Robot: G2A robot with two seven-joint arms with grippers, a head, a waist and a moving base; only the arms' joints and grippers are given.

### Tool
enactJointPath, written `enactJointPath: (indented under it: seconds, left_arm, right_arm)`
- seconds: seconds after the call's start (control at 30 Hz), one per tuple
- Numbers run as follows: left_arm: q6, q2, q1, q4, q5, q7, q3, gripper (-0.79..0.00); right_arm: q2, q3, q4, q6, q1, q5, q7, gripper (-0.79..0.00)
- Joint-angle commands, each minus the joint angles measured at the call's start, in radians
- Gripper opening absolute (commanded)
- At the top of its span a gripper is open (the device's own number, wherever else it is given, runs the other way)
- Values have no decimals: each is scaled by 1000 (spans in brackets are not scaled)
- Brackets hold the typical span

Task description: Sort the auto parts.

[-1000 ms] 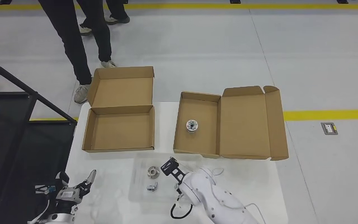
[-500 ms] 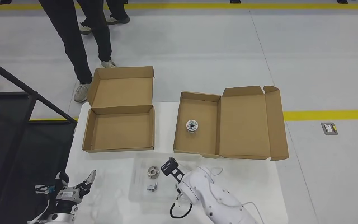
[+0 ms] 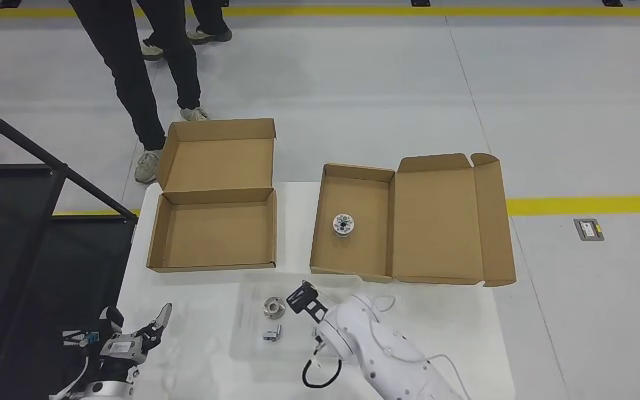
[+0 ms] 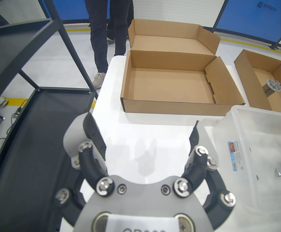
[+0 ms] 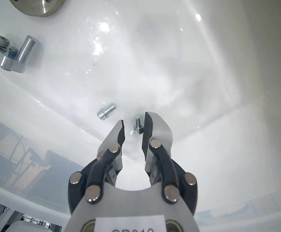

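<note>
My right claw [image 5: 134, 123] is down inside the clear plastic bin [image 5: 197, 66] at the near side of the desk [image 3: 200, 290]. Its fingers are set to a narrow gap. A small bolt [image 5: 138, 127] stands on its head between them, close against one pad; I cannot tell whether it touches, and the other pad is clear of it. A second bolt [image 5: 106, 111] lies on its side just beside the claw on the bin floor. Farther across the bin sit a metal disc [image 5: 37, 6] and a small block with a shiny cylinder [image 5: 18, 57].

My left claw [image 4: 143, 129] hangs wide open with nothing in it, above the desk's near left corner, between a black rack [image 4: 44, 123] and the bin.

At the far side of the desk are two open cardboard boxes. The right box [image 3: 352, 190] holds one round part [image 3: 343, 223], and the left box [image 3: 212, 230] sits close beside it.
</note>
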Motion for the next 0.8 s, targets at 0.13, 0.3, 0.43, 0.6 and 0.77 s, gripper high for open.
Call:
enactJointPath:
  seconds: [0.13,0.3,0.43,0.6,0.77]
  left_arm:
    - [0,0,0,0,0,0,0,0]
    - [0,0,0,0,0,0,0,0]
    - [0,0,0,0,0,0,0,0]
    - [0,0,0,0,0,0,0,0]
    - [0,0,0,0,0,0,0,0]
  right_arm:
    - [-11,-5,18,5,10,4,4,-646]
    - [-17,-3,29,5,13,2,9,-653]
    - [-22,-3,41,-6,16,6,10,-643]
    - [-27,-1,56,-12,19,5,7,-785]
    - [-24,16,18,0,8,-19,-4,-785]
